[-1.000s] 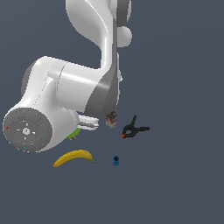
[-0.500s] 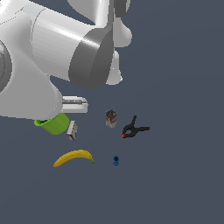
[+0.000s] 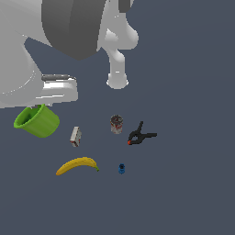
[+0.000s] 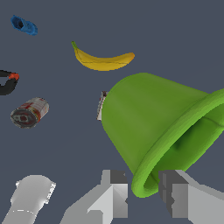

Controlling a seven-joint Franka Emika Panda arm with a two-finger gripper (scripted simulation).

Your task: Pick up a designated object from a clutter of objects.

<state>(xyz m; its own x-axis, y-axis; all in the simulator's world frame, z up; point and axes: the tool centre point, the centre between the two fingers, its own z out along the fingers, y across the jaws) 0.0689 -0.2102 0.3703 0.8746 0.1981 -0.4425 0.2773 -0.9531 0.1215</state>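
Observation:
The bright green cup (image 3: 38, 120) hangs tilted above the floor at the exterior view's left, just under the white hand (image 3: 55, 90). In the wrist view the cup (image 4: 153, 118) fills the middle, lying on its side with its thick rim between my two fingers. My gripper (image 4: 145, 194) is shut on that rim, one finger (image 4: 116, 192) outside and one (image 4: 175, 197) inside. The rest of the clutter lies on the floor below: a banana (image 3: 77, 165), a grey-red can (image 3: 116, 124), a black clamp (image 3: 141, 135), a small box (image 3: 75, 136) and a blue piece (image 3: 121, 168).
The large white arm fills the upper left of the exterior view, with its base (image 3: 117, 80) behind the can. The wrist view also shows the banana (image 4: 103, 61), can (image 4: 29, 112), clamp (image 4: 8, 82) and blue piece (image 4: 24, 25) on the dark grey floor.
The arm has risen toward the exterior camera and looms larger. The green cup has come up with the gripper, away from the floor, and now shows in full.

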